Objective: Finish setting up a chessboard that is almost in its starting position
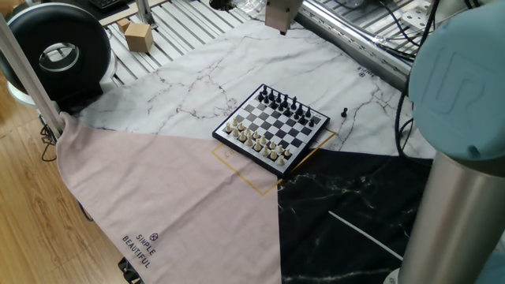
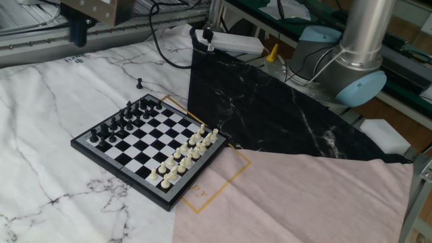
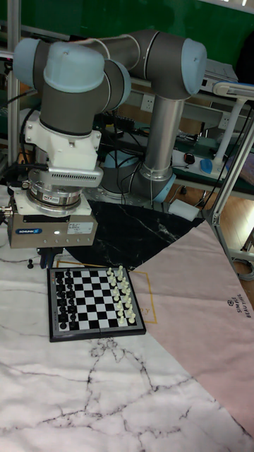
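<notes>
The chessboard (image 1: 272, 130) (image 2: 150, 150) (image 3: 95, 302) lies on the white marble sheet, with black pieces along one side and cream pieces along the other. One black pawn (image 1: 344, 113) (image 2: 139, 84) (image 3: 29, 265) stands off the board, on the sheet near the black pieces' side. My gripper (image 1: 282, 30) (image 2: 79, 37) (image 3: 49, 261) hangs high above the table, behind the board's black side and the stray pawn. It holds nothing. Its dark fingers read as one blob, so I cannot see the gap between them.
A thin orange square outline (image 2: 217, 181) shows beside the board. Pink cloth (image 1: 158, 197) and a black marble sheet (image 2: 270, 115) cover the rest of the table. A round black device (image 1: 55, 51), a cardboard box (image 1: 138, 35), cables and aluminium rails ring the area. The arm's base (image 2: 344, 67) stands at the back.
</notes>
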`<state>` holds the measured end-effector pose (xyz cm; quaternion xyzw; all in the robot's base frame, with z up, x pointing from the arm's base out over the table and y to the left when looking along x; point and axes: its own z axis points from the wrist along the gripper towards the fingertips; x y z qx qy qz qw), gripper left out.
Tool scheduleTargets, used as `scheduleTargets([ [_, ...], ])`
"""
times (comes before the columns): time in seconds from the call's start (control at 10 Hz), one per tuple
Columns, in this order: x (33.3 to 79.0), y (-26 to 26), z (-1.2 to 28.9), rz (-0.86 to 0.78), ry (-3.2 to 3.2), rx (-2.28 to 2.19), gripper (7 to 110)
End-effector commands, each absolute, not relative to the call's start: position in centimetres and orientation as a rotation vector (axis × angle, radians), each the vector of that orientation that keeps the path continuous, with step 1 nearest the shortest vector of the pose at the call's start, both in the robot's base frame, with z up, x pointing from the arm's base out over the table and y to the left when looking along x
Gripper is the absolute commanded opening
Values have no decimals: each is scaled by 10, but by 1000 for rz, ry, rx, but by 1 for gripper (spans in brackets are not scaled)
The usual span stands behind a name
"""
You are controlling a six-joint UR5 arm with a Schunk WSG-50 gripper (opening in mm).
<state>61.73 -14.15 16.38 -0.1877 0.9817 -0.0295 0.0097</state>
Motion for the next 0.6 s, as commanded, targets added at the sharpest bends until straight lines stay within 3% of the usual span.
scheduleTargets([
  [0.0, 603, -129, 164, 13, 3124, -491, 7],
  [0.2, 602, -146, 164, -91, 3154, -357, 7],
  [0.3, 603, -141, 164, -64, 3154, -274, 7],
  [0.4, 596, -128, 164, 22, 3182, -248, 7],
  [0.5, 586, -91, 168, 265, 3209, -159, 7],
])
